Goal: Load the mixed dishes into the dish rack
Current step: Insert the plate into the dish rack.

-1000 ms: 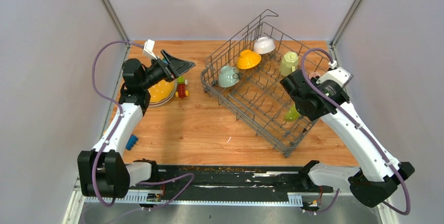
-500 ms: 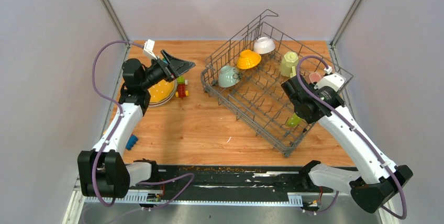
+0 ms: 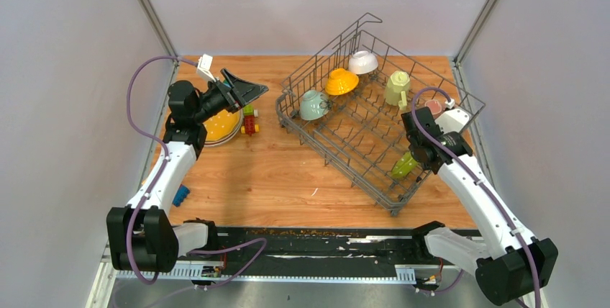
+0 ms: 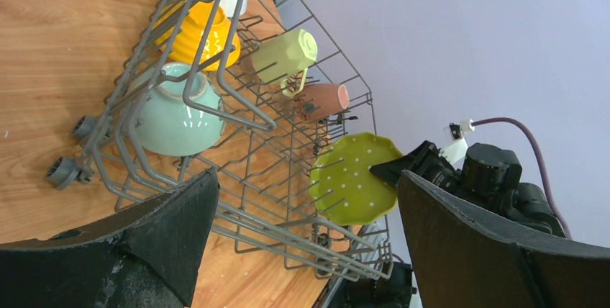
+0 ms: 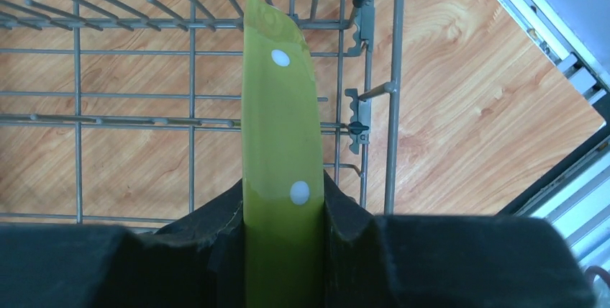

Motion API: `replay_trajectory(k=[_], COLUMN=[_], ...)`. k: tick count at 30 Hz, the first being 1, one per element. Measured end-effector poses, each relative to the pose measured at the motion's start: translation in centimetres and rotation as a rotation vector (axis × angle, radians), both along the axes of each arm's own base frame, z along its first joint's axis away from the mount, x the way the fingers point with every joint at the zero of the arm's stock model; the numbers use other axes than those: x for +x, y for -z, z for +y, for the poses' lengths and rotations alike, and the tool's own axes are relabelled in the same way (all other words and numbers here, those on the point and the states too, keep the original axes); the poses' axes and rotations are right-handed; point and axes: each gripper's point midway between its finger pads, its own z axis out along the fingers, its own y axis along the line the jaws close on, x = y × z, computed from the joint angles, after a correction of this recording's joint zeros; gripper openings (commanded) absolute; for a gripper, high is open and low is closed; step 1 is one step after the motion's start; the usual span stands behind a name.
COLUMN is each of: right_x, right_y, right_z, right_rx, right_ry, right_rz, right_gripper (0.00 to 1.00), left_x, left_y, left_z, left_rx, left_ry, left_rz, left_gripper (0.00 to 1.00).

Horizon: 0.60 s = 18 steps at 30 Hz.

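The lime-green plate (image 5: 279, 121) is clamped upright in the right hand (image 5: 282, 211), lowered in among the dish rack (image 5: 395, 70) tines; the left hand (image 3: 248, 86) is spread apart.

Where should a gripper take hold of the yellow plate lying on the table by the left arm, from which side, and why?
Grip the yellow plate by its rim, one finger above the edge and one below: it lies flat and looks too wide to span. Coming from the near side seems best, since toy blocks crowd its right edge. The open left gripper is closest.
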Motion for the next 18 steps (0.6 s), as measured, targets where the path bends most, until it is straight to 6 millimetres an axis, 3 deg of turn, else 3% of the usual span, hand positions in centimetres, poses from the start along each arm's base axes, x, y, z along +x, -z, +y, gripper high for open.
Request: replay_trajectory(k=[3,11,18], right_x=[0.27,0.64,0.79], right_y=[0.01,-0.06,-0.13], right_z=[0.01,-0.16,0.21], right_rx=[0.002,0.003,-0.009], right_ry=[-0.014,-0.041,-0.112], right_rz=[-0.01,-0.019,0.001], right_gripper=[0.11,0.12,0.2], left_x=[-0.01,0.0,0.03], left_y=[0.0,0.01,0.04], left_z=[0.0,0.0,0.0], left_rx=[0.0,0.0,0.0], left_ry=[0.0,0.0,0.0], left_rz=[0.0,0.0,0.001], left_gripper=[1.0,1.0,1.0])
